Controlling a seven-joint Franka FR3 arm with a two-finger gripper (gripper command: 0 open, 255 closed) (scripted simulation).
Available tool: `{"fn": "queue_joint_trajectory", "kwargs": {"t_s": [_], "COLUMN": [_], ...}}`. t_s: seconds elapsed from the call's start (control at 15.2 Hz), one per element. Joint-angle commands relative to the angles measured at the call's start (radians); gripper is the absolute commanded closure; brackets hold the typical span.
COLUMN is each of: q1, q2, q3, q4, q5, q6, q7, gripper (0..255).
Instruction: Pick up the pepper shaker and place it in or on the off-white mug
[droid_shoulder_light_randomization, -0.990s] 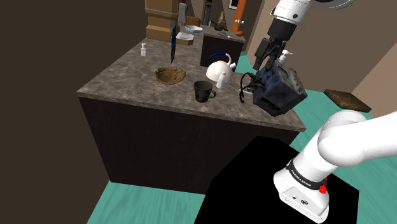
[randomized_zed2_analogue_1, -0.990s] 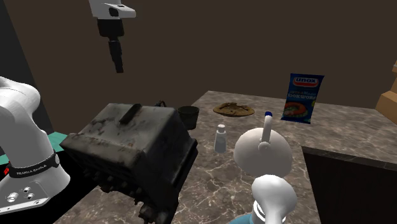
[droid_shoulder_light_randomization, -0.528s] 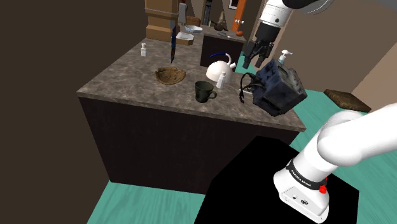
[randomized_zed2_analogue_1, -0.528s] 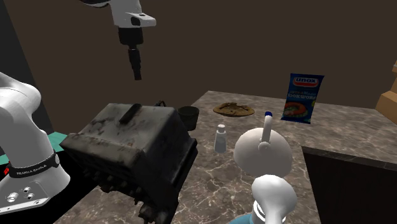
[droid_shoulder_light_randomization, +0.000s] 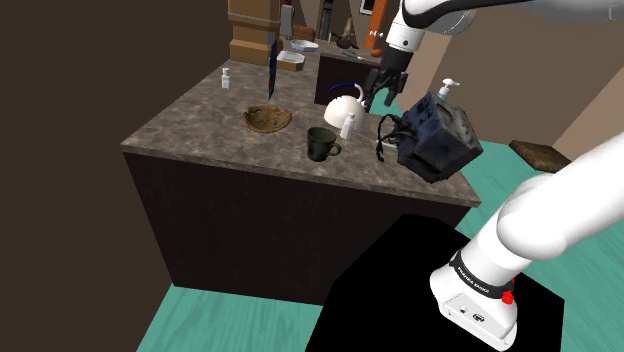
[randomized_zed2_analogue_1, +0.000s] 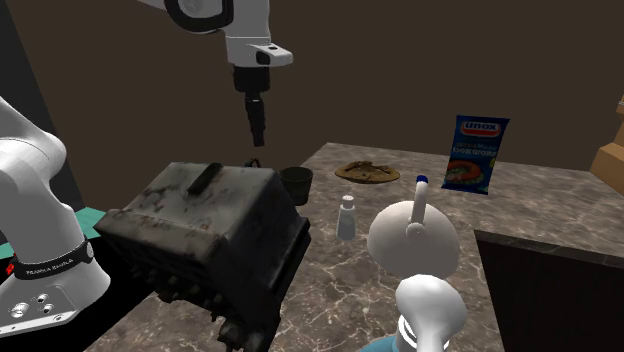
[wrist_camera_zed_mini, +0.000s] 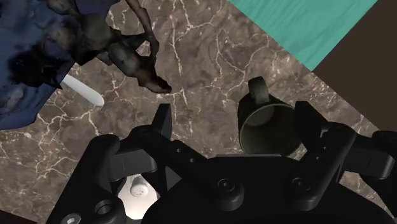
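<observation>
Now that my arm has swung, over the last second, from above the dark toaster (droid_shoulder_light_randomization: 438, 138) toward the white kettle (droid_shoulder_light_randomization: 345, 104), sinking a little as it went, my claw (droid_shoulder_light_randomization: 378, 97) hangs high over the stone counter (droid_shoulder_light_randomization: 190, 135) just on the toaster side of the kettle. Its two black fingers stand apart with nothing between them. The pepper shaker (randomized_zed2_analogue_1: 346, 218), small and white, has not stirred. It stands upright just beside the kettle, on the side toward the mug (droid_shoulder_light_randomization: 320, 143). That mug is drawn dark green rather than off-white, and it sits upright a little farther from the kettle with nothing showing inside. Through my wrist camera the shaker's dotted top lies close under my hand beside one finger, not in the gap, while the mug's mouth sits nearer that gap. So I judge the approach mostly done but the line-up not: I need a small sideways shift before I descend. Room is mixed. The kettle's round body and tall handle crowd one flank of the shaker. Between the kettle and the toaster there is bare stone, though the toaster's black cord (droid_shoulder_light_randomization: 382, 135) loops out into it. Past the mug, away from the kettle, the counter's edge runs close, with teal floor (wrist_camera_zed_mini: 305, 25) below. The carry is short, I think, but forgives no slip there.
</observation>
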Motion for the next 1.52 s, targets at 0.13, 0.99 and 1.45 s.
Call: {"fn": "queue_joint_trajectory", "kwargs": {"t_s": [0.13, 0.99, 1.45], "q1": [-0.012, -0.098, -0.126], "q2": [0.146, 0.648, 0.775], "q3": [-0.026, -0.084, -0.084], "q4": [0.094, 0.554, 0.652], "q5": [0.014, 0.107, 0.133], "q6": [0.045, 0.050, 0.071], "q7": [-0.016, -0.079, -0.087], "gripper": [0, 0, 0]}}
